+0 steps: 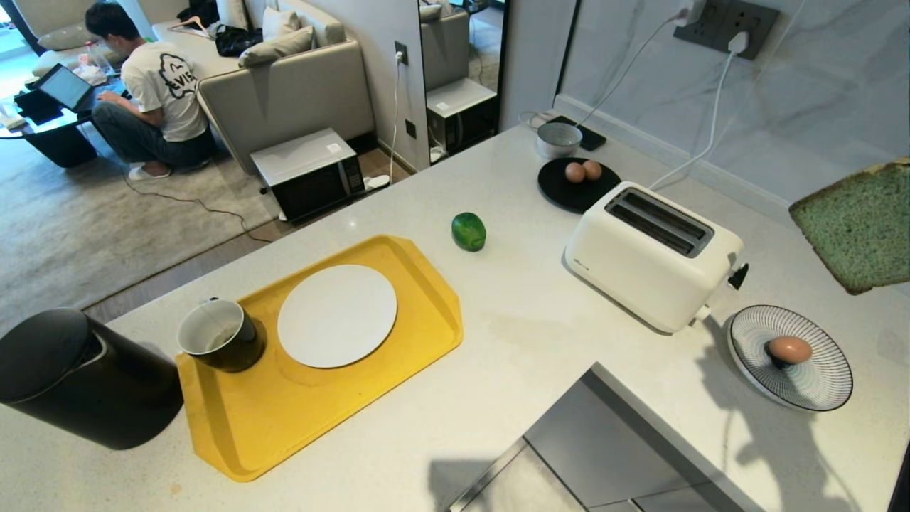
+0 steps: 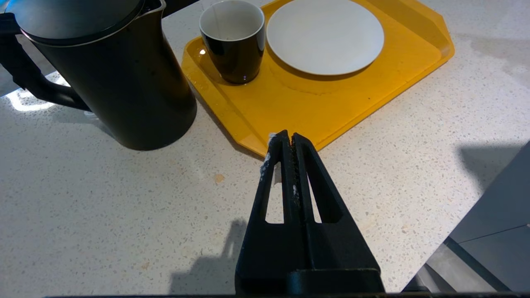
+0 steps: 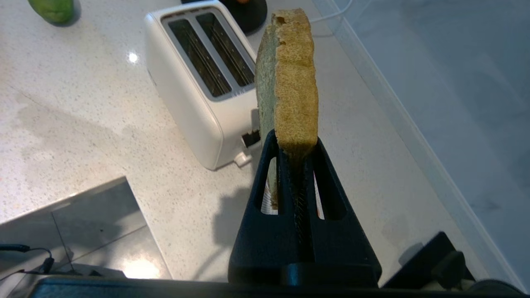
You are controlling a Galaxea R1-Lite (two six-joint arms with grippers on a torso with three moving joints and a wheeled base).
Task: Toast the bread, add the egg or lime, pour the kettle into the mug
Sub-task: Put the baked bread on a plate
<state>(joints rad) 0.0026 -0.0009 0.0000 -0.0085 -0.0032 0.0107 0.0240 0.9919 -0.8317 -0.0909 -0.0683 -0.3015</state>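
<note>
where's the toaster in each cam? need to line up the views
Head view: toaster right of centre on the counter, between the black plate of eggs and the striped plate.
Left wrist view: not in it.
Right wrist view: toaster upper middle, slots up, beside the bread held in the right gripper.
Shared landmark: the lime, also at the right wrist view's edge.

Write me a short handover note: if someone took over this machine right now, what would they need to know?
Right gripper: shut on the bread, held in the air beside the toaster.
Left gripper: shut, empty, over the counter by the yellow tray.
Lime lies on the counter; kettle stands beside the tray, mug on it.
Done: bread picked up.
Left: toasting, lime or egg, pouring.
</note>
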